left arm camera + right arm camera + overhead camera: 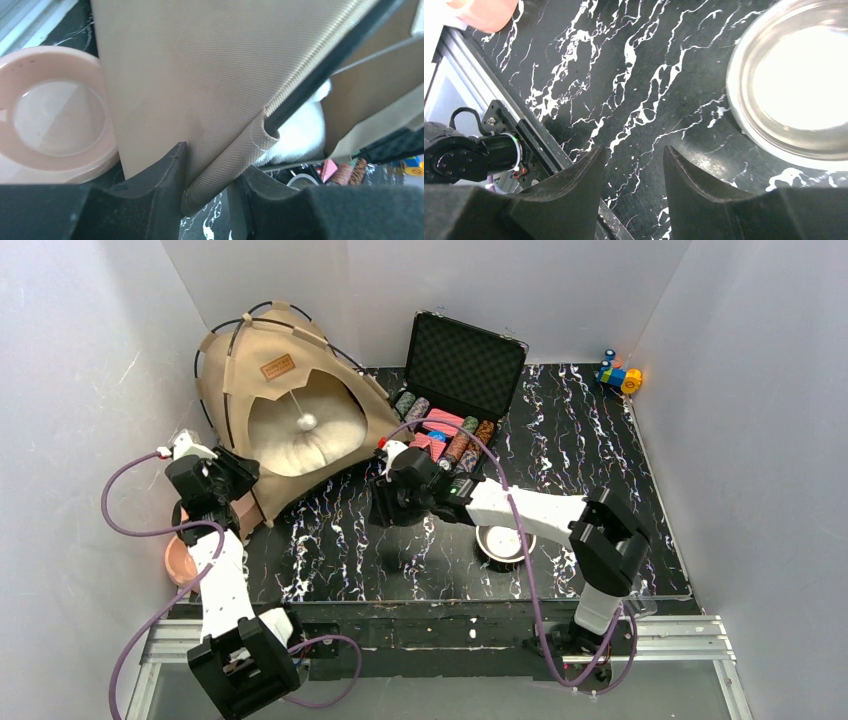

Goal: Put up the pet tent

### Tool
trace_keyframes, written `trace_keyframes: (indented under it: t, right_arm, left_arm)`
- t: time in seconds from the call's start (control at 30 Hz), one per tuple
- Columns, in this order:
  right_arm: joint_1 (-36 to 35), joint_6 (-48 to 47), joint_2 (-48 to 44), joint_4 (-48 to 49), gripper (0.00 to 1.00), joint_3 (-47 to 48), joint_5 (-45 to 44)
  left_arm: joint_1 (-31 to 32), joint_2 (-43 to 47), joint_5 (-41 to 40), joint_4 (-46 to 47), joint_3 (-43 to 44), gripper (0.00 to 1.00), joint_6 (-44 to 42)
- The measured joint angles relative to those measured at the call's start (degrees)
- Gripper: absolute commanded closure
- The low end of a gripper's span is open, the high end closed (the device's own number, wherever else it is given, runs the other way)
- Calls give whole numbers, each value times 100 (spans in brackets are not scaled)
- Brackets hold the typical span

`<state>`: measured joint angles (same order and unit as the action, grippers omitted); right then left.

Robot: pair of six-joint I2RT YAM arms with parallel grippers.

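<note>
The pet tent (235,390) stands at the back left, tan canvas with black poles, a brown label (277,368) and an arched entrance showing a fluffy white cushion (305,425). My left gripper (243,480) is at the tent's front left corner. In the left wrist view it (212,160) is shut on the tan pole sleeve (220,165), from which a black pole (320,70) emerges. My right gripper (382,508) hovers over the table in front of the tent. In the right wrist view it (632,148) is open and empty.
An open black case (465,365) with poker chips (450,435) sits behind the right gripper. A metal bowl (503,543) (794,85) lies under the right arm. A pink bowl (180,560) (55,115) is by the left arm. A small toy (620,375) is at the back right.
</note>
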<state>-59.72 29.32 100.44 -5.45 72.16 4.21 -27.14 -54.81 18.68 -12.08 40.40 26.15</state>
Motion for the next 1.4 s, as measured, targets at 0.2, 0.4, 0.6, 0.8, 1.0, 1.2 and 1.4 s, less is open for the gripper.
trace_keyframes:
  t: [0.2, 0.4, 0.6, 0.8, 1.0, 1.2, 1.4]
  right_arm:
    - [2, -114, -472, -284, 46, -72, -577]
    - [13, -192, -866, -433, 43, -105, -935]
    - [42, -247, -922, -555, 34, -122, -1080]
    - [63, -254, -1021, -662, 33, -188, -1141]
    - [90, -254, -1392, -649, 33, -470, -1163]
    - [116, -254, -1827, -640, 32, -743, -1222]
    - [127, -251, -2186, -664, 32, -933, -1360]
  left_arm:
    - [4, -345, 743, 557, -63, 73, 321]
    - [184, -1069, 1058, 671, -44, 27, 442]
    - [232, -643, 262, -382, 144, 2, 273]
    - [229, 133, -116, -1117, 177, 2, 133]
    - [223, 1071, -1154, -1950, 129, 2, 116]
    - [-566, 793, -1945, -2452, 520, 2, 160]
    - [-1213, -122, -2629, -2400, 704, 2, 343]
